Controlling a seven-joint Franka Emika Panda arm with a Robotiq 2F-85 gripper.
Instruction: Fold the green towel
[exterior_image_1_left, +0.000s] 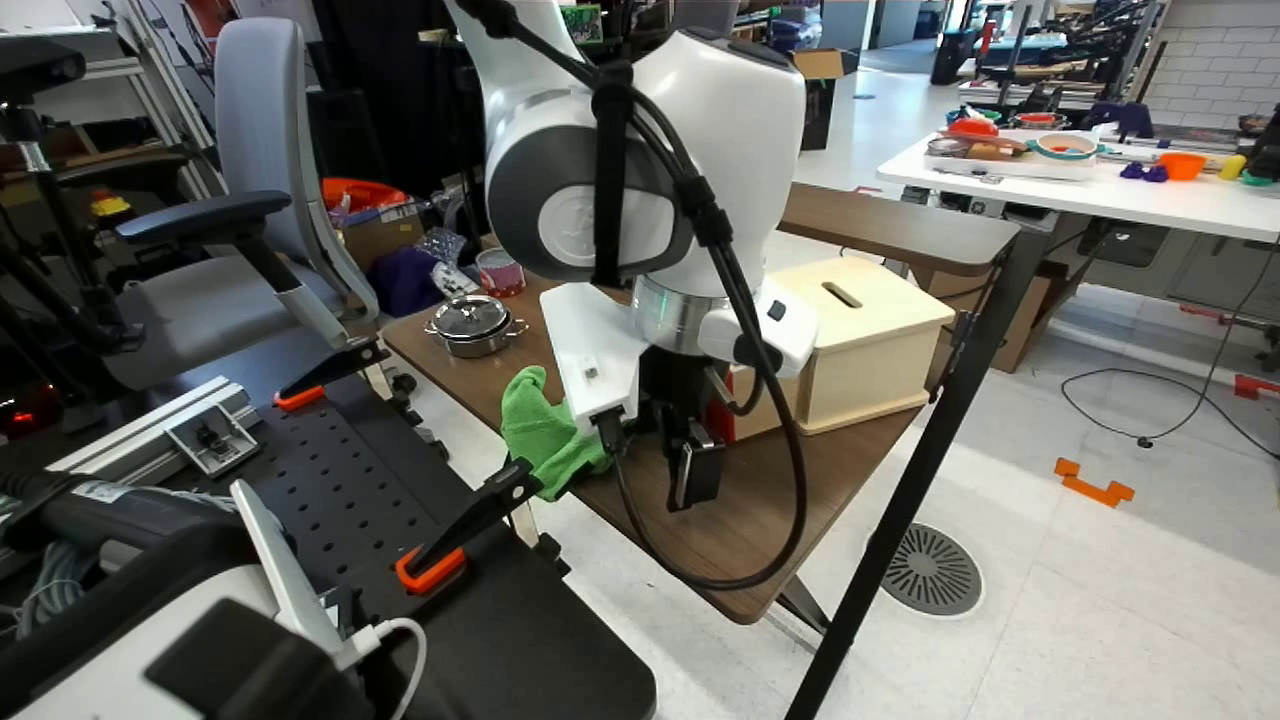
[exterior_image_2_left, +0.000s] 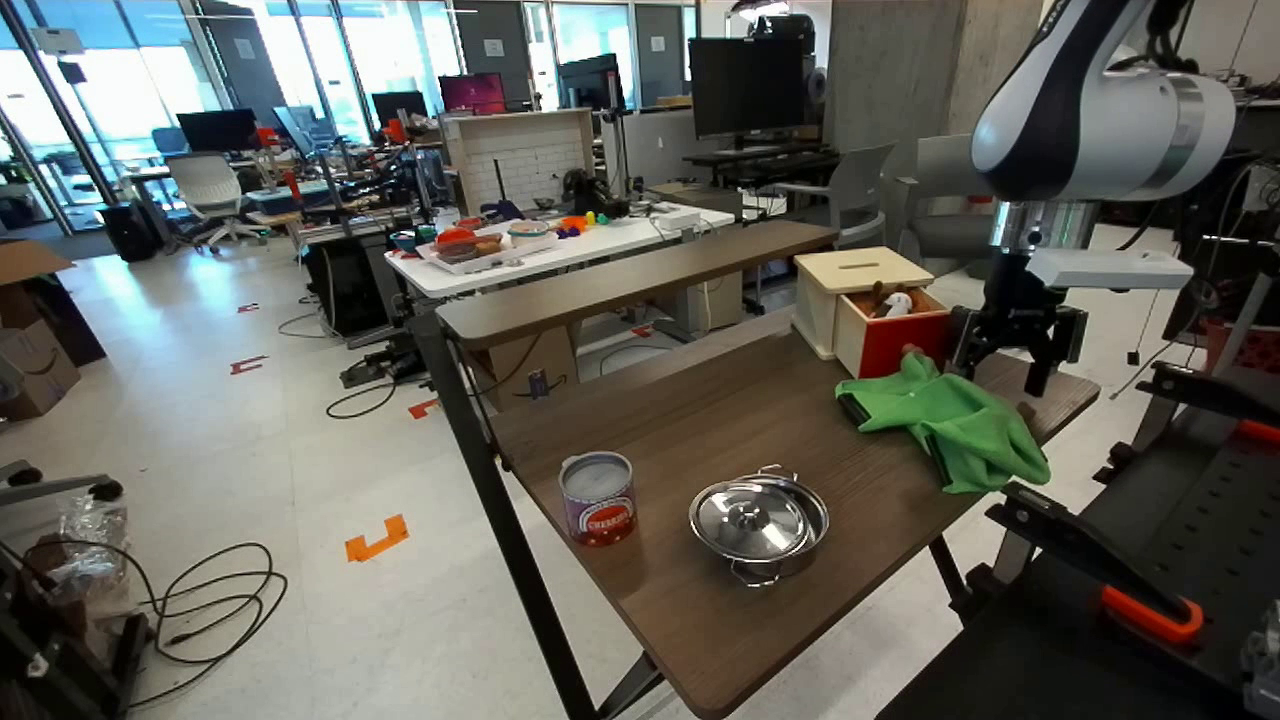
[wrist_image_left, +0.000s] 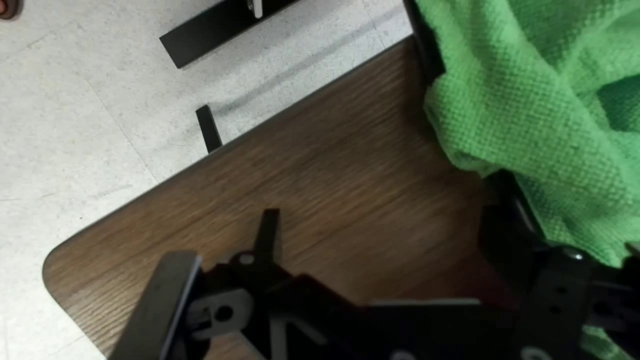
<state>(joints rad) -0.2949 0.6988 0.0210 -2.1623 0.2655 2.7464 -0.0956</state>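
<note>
Taking the tool (exterior_image_2_left: 1000, 381) as the clock's centre, in an exterior view: a lidded metal pot (exterior_image_2_left: 755, 520) stands well apart at eight o'clock on the brown tabletop (exterior_image_2_left: 690, 410) and seems in little danger. At ten o'clock, near the fingers (exterior_image_2_left: 1042, 372), a wooden box (exterior_image_2_left: 865, 270) has its red-fronted drawer (exterior_image_2_left: 890, 348) pulled out; a swing that way could knock it. The green towel (exterior_image_2_left: 955, 415), crumpled and not folded, lies near the tool between seven and eight o'clock, its five o'clock end reaching over the tabletop's edge. A drag toward five could let that overhanging weight pull the whole towel off, or catch it on the black clamp (exterior_image_2_left: 1085, 548) just past the edge.

In the wrist view, the tool's two fingers stand wide apart, gripping nothing. Only bare wood shows in the gap, so closing here would probably catch air, or at best a fringe of fabric. Dark strips (wrist_image_left: 428, 45) run along the towel's edge; what they are is unclear, and they might snag a fingertip or resist a fold. The towel's main folds lie from one o'clock round to four, outside the gap and beyond the three o'clock finger; whether that finger touches the towel cannot be told.
</note>
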